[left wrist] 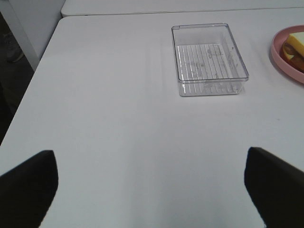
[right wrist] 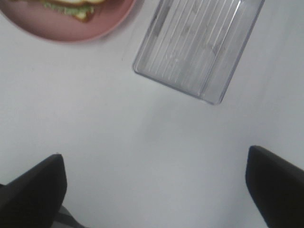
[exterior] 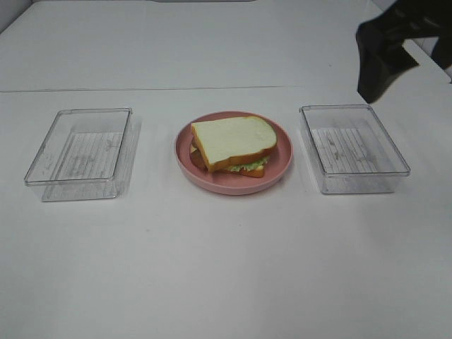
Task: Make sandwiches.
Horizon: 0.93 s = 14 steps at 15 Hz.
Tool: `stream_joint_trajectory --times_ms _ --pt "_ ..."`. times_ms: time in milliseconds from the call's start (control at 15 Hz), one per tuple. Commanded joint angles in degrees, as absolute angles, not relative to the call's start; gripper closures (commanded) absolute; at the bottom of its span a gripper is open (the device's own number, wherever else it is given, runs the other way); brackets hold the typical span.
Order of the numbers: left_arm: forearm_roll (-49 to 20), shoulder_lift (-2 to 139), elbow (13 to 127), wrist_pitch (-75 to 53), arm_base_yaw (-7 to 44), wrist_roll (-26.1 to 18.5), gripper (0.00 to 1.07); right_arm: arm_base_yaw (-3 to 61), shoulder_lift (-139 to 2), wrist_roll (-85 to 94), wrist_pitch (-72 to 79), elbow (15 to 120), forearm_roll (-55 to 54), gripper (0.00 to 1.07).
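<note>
One sandwich (exterior: pixel 233 141) lies on the round pink plate (exterior: pixel 279 173) at the table's middle. Its white top slice has an orange-brown crust, and green lettuce shows under it at the front edge. My left gripper (left wrist: pixel 149 156) is open over bare table, well short of the left clear tray (left wrist: pixel 209 59); the sandwich (left wrist: pixel 297 43) peeks in at that view's edge. My right gripper (right wrist: pixel 154 154) is open too, empty, above the table near the right clear tray (right wrist: pixel 199 47), with the sandwich (right wrist: pixel 71 7) partly cut off. The right arm (exterior: pixel 385 53) hangs dark at the far right.
Two empty clear plastic trays flank the plate: one on the left (exterior: pixel 78 152), one on the right (exterior: pixel 353 148). The table's left edge (left wrist: pixel 28 90) drops away beside the left arm. A seam (exterior: pixel 176 89) crosses the tabletop behind the plate.
</note>
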<state>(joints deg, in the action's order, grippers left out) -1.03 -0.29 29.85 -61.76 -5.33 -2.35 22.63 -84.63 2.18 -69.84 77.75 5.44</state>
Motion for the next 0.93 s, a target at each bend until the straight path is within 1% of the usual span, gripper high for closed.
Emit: stream_joint_trajectory --times_ms 67,133,267,400,467,667,733,933 --pt "-1.26 -1.26 29.74 -61.48 -5.39 -2.23 0.07 22.29 -80.33 0.0 -70.3 71.33 6.7 0.08" --pt "-1.26 -1.26 29.74 -61.48 -5.39 -2.23 0.07 22.29 -76.26 -2.23 -67.32 65.03 7.05 0.08" --pt "-1.26 -1.26 29.74 -61.48 -5.39 -2.23 0.07 21.89 -71.62 -4.18 -64.46 58.21 7.22 0.08" --pt "-1.26 -1.26 29.74 -61.48 -5.39 -2.23 0.07 18.91 -68.12 -4.93 -63.03 54.14 6.65 0.08" --pt "-1.26 -1.26 29.74 -61.48 -5.39 -2.23 0.07 13.12 -62.62 -4.7 -62.45 49.27 6.59 0.08" --pt "-1.26 -1.26 29.74 -61.48 -5.39 -2.23 0.07 8.14 -55.92 -4.58 -61.76 45.55 6.59 0.08" --pt "-1.26 -1.26 29.74 -61.48 -5.39 -2.23 0.07 3.38 -46.7 -5.04 -59.93 41.6 5.39 0.08" --pt "-1.26 -1.26 29.74 -61.48 -5.39 -2.23 0.07 -0.86 -37.93 -4.47 -58.84 38.04 4.7 0.08"
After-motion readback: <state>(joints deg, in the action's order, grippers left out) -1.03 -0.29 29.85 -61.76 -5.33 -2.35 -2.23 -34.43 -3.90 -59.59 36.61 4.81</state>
